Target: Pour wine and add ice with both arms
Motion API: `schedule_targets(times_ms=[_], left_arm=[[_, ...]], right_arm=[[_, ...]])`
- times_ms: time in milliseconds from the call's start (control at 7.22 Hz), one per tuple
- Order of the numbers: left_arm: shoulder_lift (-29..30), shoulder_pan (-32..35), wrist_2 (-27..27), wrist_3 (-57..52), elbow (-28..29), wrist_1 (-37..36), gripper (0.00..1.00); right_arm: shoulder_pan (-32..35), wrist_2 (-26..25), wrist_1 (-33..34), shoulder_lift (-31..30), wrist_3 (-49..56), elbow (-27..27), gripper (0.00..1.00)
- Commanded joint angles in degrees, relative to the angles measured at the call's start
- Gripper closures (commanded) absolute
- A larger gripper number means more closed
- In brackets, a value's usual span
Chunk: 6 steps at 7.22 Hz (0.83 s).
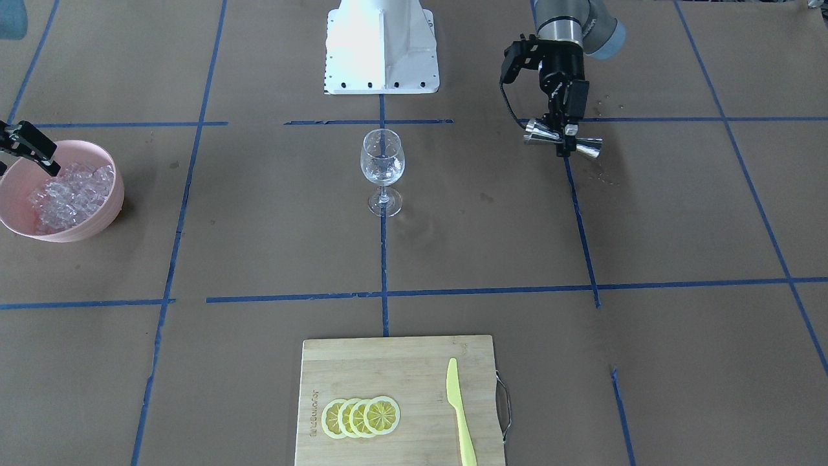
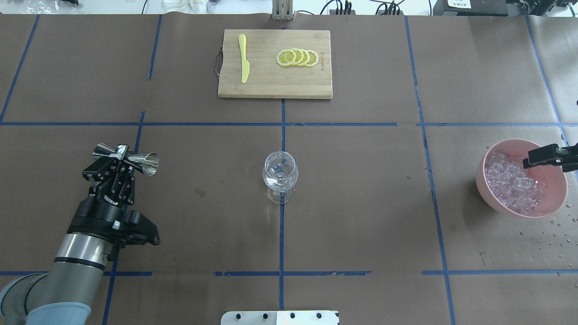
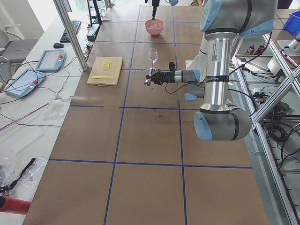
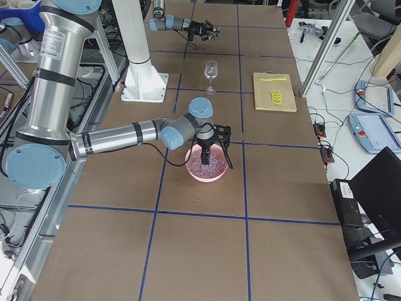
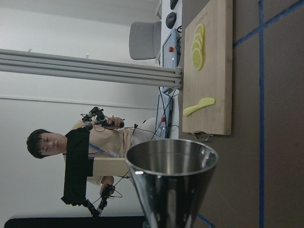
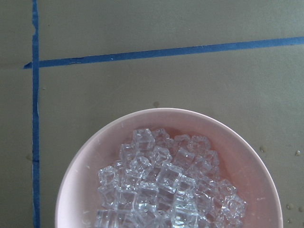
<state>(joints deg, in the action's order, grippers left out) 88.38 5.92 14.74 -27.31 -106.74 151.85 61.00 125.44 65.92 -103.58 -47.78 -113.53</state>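
My left gripper [image 2: 121,159] is shut on a steel double-ended jigger [image 2: 128,159], held sideways above the table at the left; the jigger's cup shows at the bottom of the left wrist view [image 5: 171,180]. It also shows in the front view [image 1: 563,137]. A clear stemmed wine glass [image 2: 280,174] stands upright at the table's centre. The ice [image 2: 512,183] is a glistening pile of clear cubes in a pink bowl [image 2: 553,203] at the right. My right gripper [image 2: 548,155] hovers over the bowl's far rim, open and empty. The right wrist view looks straight down on the ice [image 6: 166,190].
A wooden cutting board [image 2: 271,81] lies at the far side with lemon slices [image 2: 298,57] and a yellow plastic knife [image 2: 244,63]. Water drops [image 2: 551,225] dot the paper near the bowl. The white robot base [image 1: 381,45] stands at the near edge.
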Motion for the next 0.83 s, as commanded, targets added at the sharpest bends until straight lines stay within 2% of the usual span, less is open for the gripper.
schedule_targets(times_ms=[0,138,277,554,692], left_arm=[[-3.4,0.1,-1.6,0.3,3.7,9.0,1.0],[-3.4,0.1,-1.4,2.9,3.6,9.2,1.0],[-3.4,0.1,-0.4,14.2,3.7,9.2,1.0],[-3.3,0.0,6.6,47.0,3.8,9.2,1.0],[-3.3,0.0,7.2,54.7,4.4,9.2,1.0]], right_arm=[[0.0,-0.1,0.0,0.0,0.0,0.0,0.0],[0.0,-0.1,0.0,0.0,0.0,0.0,0.0],[0.0,0.0,0.0,0.0,0.0,0.0,0.0],[0.0,-0.1,0.0,0.1,0.1,0.0,0.0],[0.0,-0.2,0.1,0.1,0.1,0.0,0.0]])
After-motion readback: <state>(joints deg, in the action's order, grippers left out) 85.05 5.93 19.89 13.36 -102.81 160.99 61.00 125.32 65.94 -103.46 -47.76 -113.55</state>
